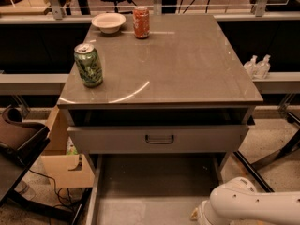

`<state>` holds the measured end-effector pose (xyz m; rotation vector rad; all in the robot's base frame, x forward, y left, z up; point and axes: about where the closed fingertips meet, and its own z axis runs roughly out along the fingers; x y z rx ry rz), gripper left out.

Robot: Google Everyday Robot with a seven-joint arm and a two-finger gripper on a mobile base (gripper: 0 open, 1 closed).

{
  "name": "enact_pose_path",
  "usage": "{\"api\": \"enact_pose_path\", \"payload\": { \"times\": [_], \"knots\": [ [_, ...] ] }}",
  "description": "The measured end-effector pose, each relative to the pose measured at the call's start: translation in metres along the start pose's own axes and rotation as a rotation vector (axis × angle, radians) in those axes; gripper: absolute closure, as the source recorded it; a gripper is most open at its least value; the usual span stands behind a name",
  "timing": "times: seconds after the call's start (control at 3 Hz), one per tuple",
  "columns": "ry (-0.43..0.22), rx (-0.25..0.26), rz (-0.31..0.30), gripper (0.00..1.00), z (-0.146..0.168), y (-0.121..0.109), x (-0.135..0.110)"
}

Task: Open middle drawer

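The grey table point(187, 60) has a taller-fronted grey drawer point(117, 139) with a dark loop handle point(159, 138) just under its top. Directly below it the middle drawer point(154, 182), wide and shallow, stands pulled far out toward the camera. Its bare grey floor and left side rail point(93, 191) show. Its front and handle are cut off by the bottom edge. A white arm segment point(255, 205) lies at the bottom right, beside the drawer's right side. The gripper is mostly out of view below the frame.
On the table top stand a green can point(88, 64), a red can point(141, 22) and a white bowl point(108, 22). A cardboard box point(65, 165) and a dark chair point(16, 139) are on the left. Two small bottles point(258, 65) sit on the right ledge.
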<state>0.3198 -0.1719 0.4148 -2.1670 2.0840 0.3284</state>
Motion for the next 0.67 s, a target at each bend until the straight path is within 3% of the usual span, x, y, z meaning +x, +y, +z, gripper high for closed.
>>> {"api": "enact_pose_path", "payload": {
  "times": [0.33, 0.67],
  "knots": [
    [0.000, -0.002, 0.000, 0.00, 0.0006, 0.0008, 0.0000],
    [0.000, -0.002, 0.000, 0.00, 0.0006, 0.0008, 0.0000]
  ]
}}
